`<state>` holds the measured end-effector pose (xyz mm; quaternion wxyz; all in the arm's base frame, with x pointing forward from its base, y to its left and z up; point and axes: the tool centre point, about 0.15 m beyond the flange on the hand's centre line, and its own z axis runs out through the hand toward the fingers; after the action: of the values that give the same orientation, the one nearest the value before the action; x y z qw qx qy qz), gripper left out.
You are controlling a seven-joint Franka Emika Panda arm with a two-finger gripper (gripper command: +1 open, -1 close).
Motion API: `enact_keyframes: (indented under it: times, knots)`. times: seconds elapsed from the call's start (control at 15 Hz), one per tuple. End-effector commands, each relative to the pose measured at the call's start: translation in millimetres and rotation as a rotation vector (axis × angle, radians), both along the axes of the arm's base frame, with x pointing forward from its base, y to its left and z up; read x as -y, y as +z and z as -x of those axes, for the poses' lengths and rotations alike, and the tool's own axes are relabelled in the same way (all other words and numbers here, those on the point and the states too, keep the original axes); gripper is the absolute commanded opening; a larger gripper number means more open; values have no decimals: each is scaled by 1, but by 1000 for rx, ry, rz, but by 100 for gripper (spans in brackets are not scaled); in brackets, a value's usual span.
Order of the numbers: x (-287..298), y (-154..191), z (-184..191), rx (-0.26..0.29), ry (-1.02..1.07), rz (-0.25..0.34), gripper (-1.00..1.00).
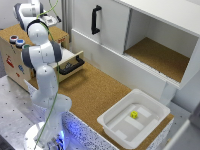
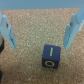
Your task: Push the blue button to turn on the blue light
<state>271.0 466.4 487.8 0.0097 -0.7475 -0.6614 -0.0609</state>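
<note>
Blue button (image 1: 19, 43) beside one red button (image 1: 13, 38); one yellow cube (image 1: 134, 114).

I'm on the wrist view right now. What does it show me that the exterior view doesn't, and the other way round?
Only the wrist view shows a small dark blue cube with a yellow ring marking, lying on the cork surface between the open gripper's pale blue fingers.

Only the exterior view shows the blue button and red button on the wooden box, the open drawer, the white cabinet, and the white tray holding a yellow cube.

Both share the cork surface and the gripper, though the exterior view shows the gripper only indistinctly.
</note>
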Motion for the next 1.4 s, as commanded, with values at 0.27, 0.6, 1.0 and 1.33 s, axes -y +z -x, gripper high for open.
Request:
enact_keyframes:
  times: [0.27,0.6,1.0,1.33]
  knots:
    - [-17,82,76,40,74,51,100]
    - [-55,85,116,-7,245,56,100]
    - [-65,78,159,0,334,88,100]
    - [-36,56,145,-72,71,131,-100]
